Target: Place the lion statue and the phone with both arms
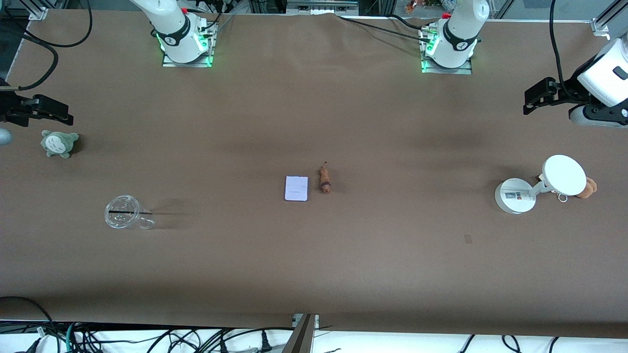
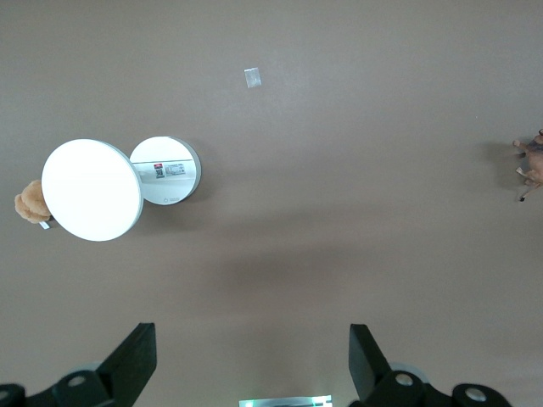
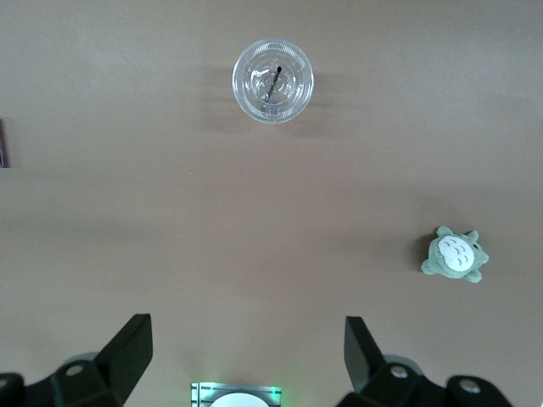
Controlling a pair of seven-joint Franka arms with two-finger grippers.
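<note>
Both arms wait with empty, wide-open fingers.
You see the flat, pale phone [image 1: 296,188] mid-table just beside the small brown lion statue [image 1: 324,180]; left gripper [image 2: 253,360] and right gripper [image 3: 248,356] hang high, probably over the table's ends.

Phone [image 1: 296,189] just beside lion statue [image 1: 324,180], mid-table, toward the right arm's end.

Label on the white stand [image 1: 514,196] is unreadable

The left gripper [image 1: 529,102] is up high at its own end, fingers wide apart. The right gripper [image 1: 66,116] waits the same way, holding nothing.
</note>
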